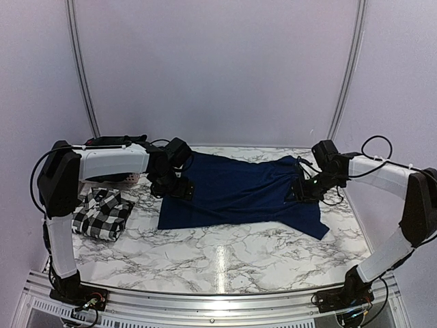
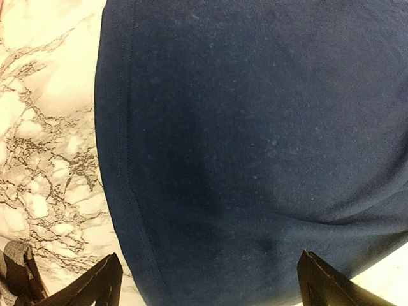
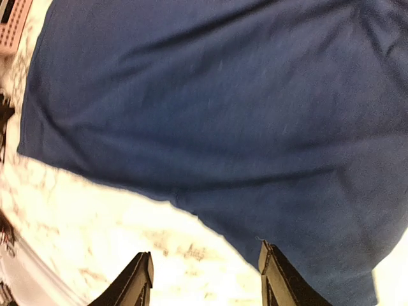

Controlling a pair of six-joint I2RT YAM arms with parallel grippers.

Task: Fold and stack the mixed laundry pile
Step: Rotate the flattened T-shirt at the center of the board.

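Note:
A navy blue T-shirt [image 1: 239, 191] lies spread flat on the marble table [image 1: 225, 256]. My left gripper [image 1: 174, 186] hovers at its left hem, jaws wide open with nothing between them. In the left wrist view the navy T-shirt [image 2: 255, 146] fills the frame between the left gripper's [image 2: 213, 284] fingers. At the shirt's right side, by the sleeve, my right gripper [image 1: 300, 190] stands open. In the right wrist view the right gripper [image 3: 207, 271] straddles the navy T-shirt's [image 3: 223, 108] edge and holds nothing. A folded black-and-white check shirt [image 1: 102, 213] lies at the left.
A pink basket [image 1: 130, 179] stands at the back left behind my left arm, with dark cloth [image 1: 116, 141] on top. The pink basket [image 3: 13, 25] also shows in the right wrist view. White curved walls close in the back and sides.

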